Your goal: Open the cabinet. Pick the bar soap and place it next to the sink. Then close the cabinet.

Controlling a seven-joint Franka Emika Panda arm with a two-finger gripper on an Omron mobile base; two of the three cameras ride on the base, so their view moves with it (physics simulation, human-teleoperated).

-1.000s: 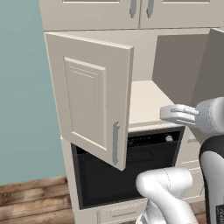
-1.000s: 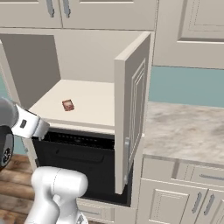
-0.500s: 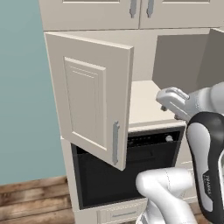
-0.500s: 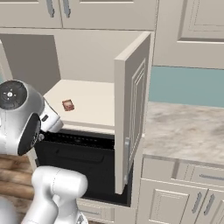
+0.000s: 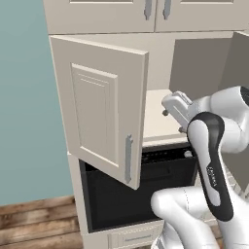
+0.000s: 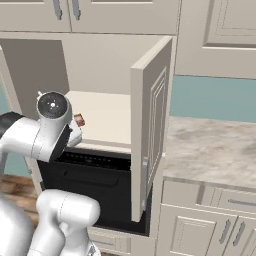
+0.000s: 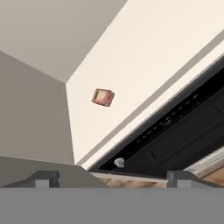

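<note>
soap (image 7: 103, 97) lies alone on the cabinet (image 6: 107, 112) floor, left of centre in the hand view, well above and between the two fingertips (image 7: 42, 178) at the bottom edge. your gripper (image 7: 111, 178) is spread wide and holds nothing. you're outside the front edge, with both doors (image 5: 103, 106) swung open. in the right base view the soap (image 6: 79, 120) peeks out just past the wrist at mid-left. its long axis is too small to judge; reach forward and inward.
</note>
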